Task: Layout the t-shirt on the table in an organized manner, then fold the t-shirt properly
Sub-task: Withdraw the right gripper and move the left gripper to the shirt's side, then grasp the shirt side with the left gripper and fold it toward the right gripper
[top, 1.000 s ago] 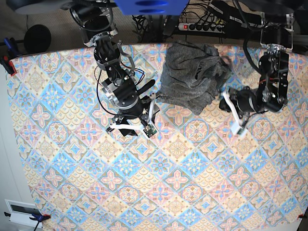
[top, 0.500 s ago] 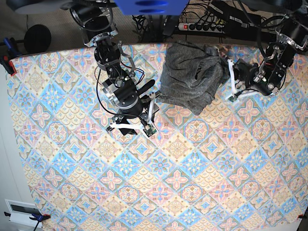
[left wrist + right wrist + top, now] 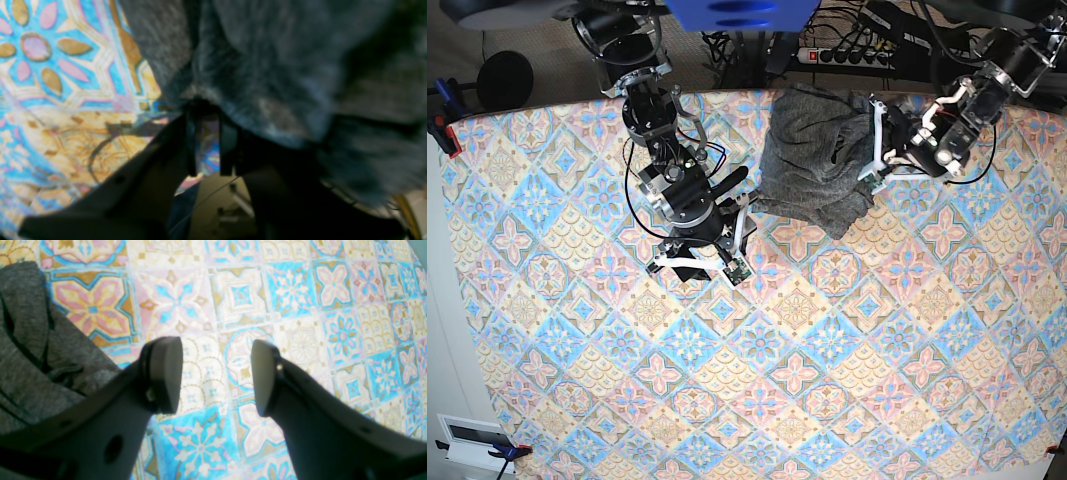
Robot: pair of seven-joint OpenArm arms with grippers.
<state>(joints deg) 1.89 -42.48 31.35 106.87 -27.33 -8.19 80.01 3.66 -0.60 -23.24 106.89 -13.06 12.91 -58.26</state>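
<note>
The dark-grey t-shirt (image 3: 817, 160) lies crumpled in a heap near the table's (image 3: 827, 350) far edge. My left gripper (image 3: 874, 150) is pressed against the heap's right side. In the left wrist view its fingers (image 3: 191, 143) stand a narrow gap apart, with patterned cloth showing between them, and the t-shirt (image 3: 283, 66) drapes over their tips. Nothing shows between the jaws. My right gripper (image 3: 717, 250) hovers over the table left of the heap. It is partly open and empty (image 3: 217, 373), and the t-shirt's edge (image 3: 26, 356) is off to its side.
A power strip (image 3: 847, 55) and cables lie beyond the table's far edge. A black-and-red clamp (image 3: 445, 120) grips the left edge. A white device (image 3: 472, 440) sits off the near left corner.
My left arm has swung from the table's right side up and leftward to the t-shirt's right edge. The right arm and the heap have stayed put.
</note>
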